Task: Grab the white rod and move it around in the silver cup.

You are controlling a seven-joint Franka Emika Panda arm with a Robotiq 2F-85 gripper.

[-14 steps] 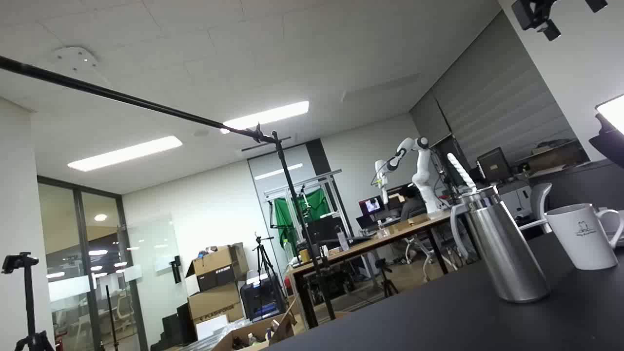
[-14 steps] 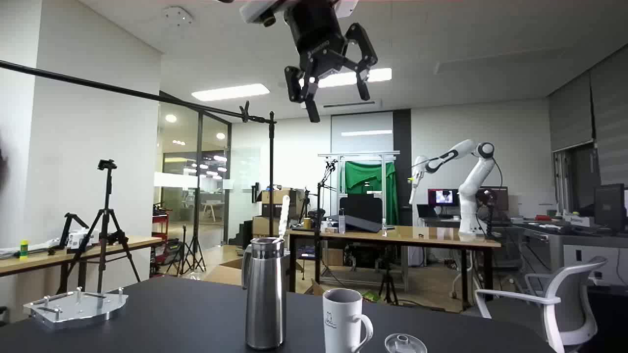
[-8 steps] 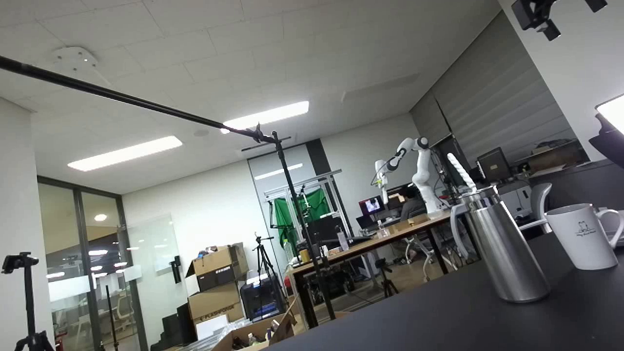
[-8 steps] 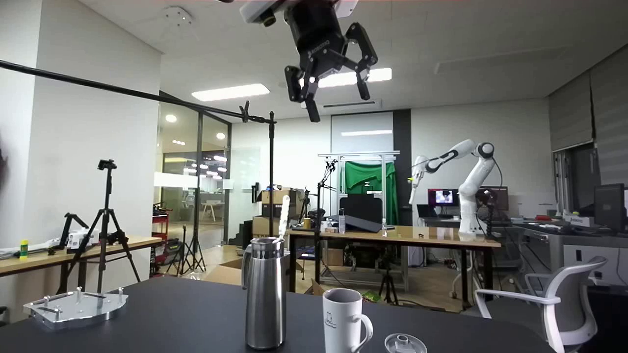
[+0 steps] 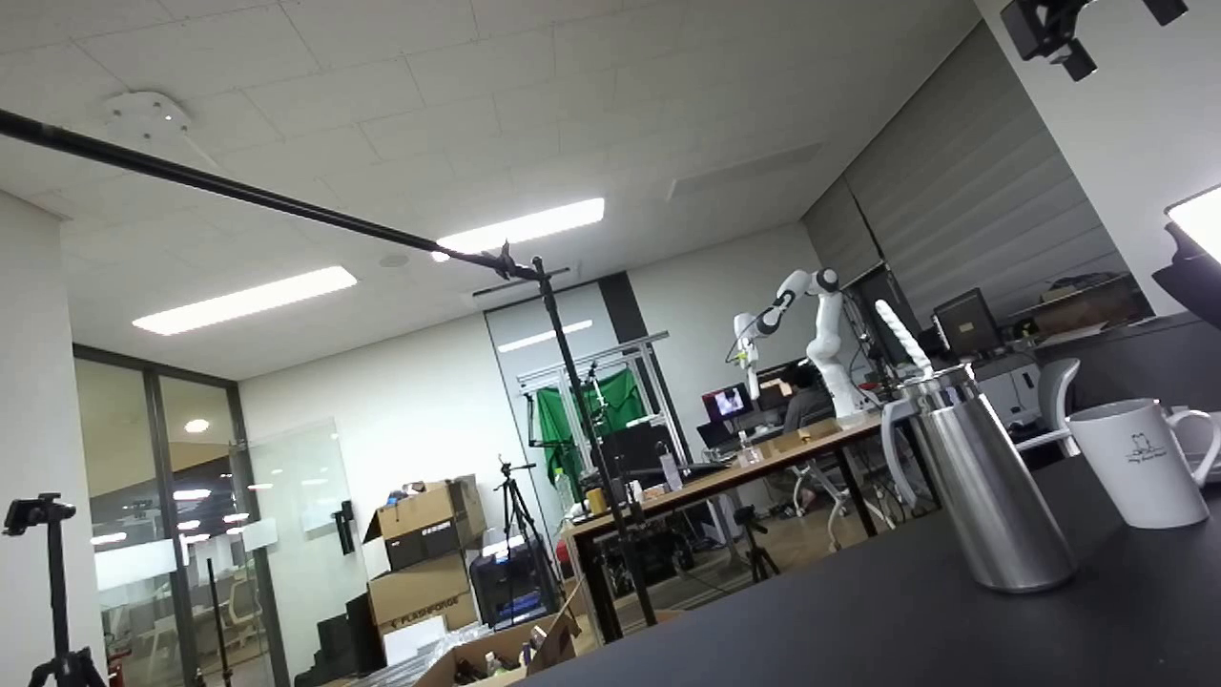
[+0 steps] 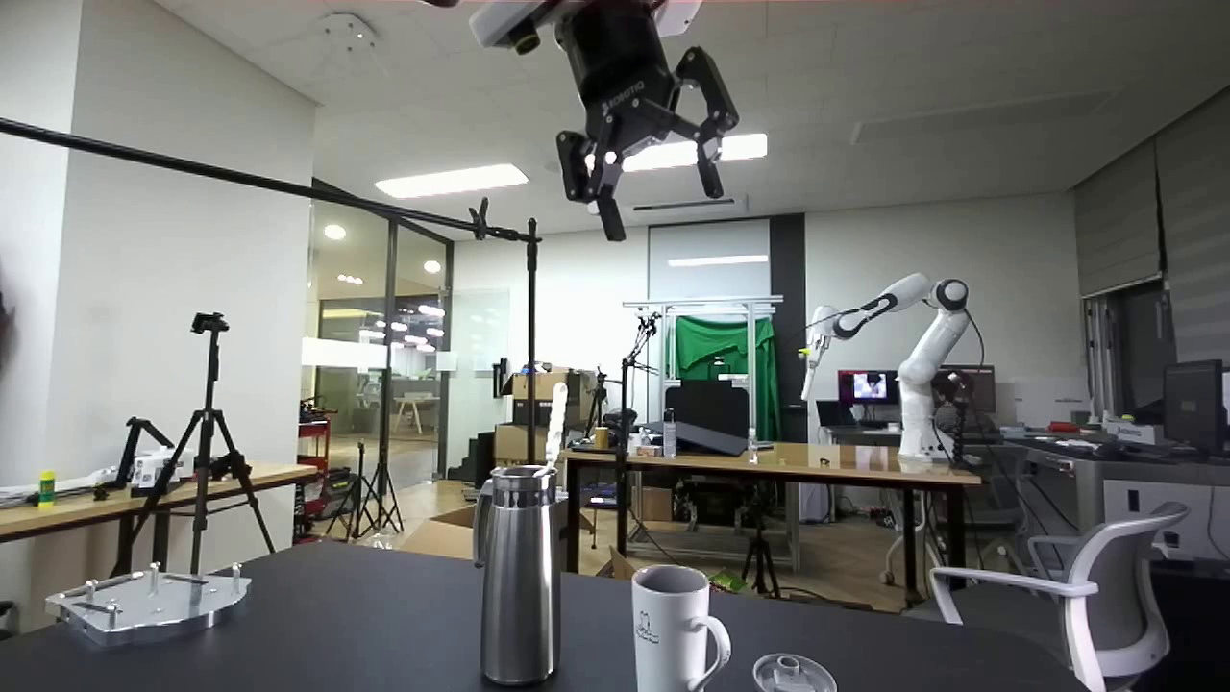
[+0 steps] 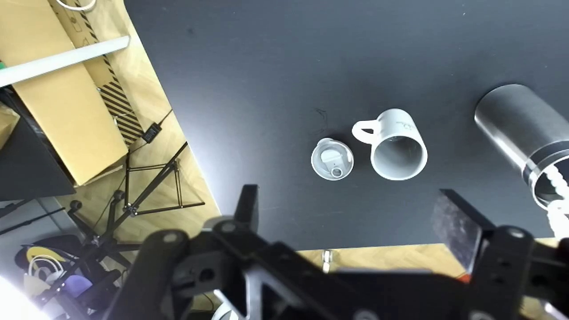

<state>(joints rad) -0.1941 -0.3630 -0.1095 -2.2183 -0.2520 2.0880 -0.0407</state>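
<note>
The silver cup stands upright on the black table in both exterior views. In the wrist view the silver cup is at the right edge, partly cut off. The white rod is a twisted stick standing tilted in the cup, its upper part above the rim; its lower part is hidden inside. The rod also shows in the wrist view. My gripper is open and empty, high above the table. In the wrist view my gripper is left of the cup, fingers wide apart.
A white mug with a handle stands beside the cup. A clear round lid lies by the mug. A clear plate with pegs lies at the table's left in an exterior view. A black boom pole crosses behind.
</note>
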